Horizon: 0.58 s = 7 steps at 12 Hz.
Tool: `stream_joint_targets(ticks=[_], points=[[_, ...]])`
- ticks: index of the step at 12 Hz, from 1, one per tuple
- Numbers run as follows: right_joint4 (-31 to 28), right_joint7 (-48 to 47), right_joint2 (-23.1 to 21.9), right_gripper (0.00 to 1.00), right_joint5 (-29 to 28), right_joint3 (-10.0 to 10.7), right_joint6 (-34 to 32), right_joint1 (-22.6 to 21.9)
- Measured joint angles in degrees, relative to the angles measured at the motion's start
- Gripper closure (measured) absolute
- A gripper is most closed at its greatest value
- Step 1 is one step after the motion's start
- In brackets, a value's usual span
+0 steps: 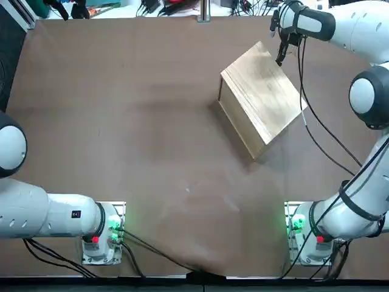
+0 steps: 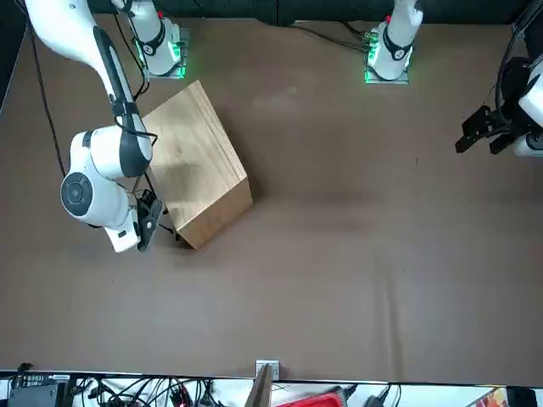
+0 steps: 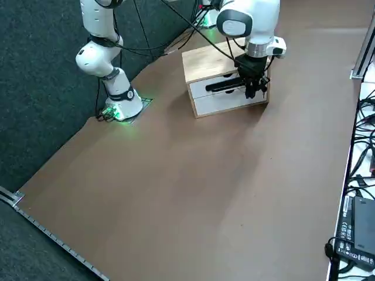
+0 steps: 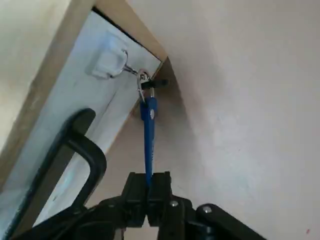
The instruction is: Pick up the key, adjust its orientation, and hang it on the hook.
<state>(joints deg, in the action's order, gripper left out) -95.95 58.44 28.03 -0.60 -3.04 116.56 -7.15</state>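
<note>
Step in hand: hanging. I judge pick-up done and the turning mostly done; what remains is seating the ring and letting go.
Claw: right claw (image 4: 149,181), pinched narrow on the lower end of the blue key (image 4: 149,135). In the top view it sits at one o'clock from the middle of the wooden box (image 1: 261,94).
Key: out beyond the fingertips, its metal ring (image 4: 140,87) at the far end, right by the hook (image 4: 131,70).
Ring on hook: cannot tell. Ring and hook tip overlap in my wrist view; they may be touching or already linked.
Hook: metal, on a white mount (image 4: 109,60) fixed to the white front (image 4: 75,95) of the box, near the black handle (image 4: 92,155).
Box: on the bench (image 1: 140,152), at two o'clock from its middle in the top view, set askew.
Next move: I want a small, slow shift to bring the ring's opening over the hook tip, then a slight lowering so the hook takes the weight. Open only once the ring looks caught.
Risk: ring could ride on the tip without threading and drop at release; the claw could also brush the handle on backing out.
</note>
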Motion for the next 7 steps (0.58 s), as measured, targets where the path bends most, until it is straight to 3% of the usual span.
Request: stream_joint_targets(ticks=[3,7], points=[[0.00,0.00,0.00,0.91,-0.01,0.00,0.01,0.00],[0.02,0.01,0.01,0.44,-2.28,0.17,0.31,0.06]])
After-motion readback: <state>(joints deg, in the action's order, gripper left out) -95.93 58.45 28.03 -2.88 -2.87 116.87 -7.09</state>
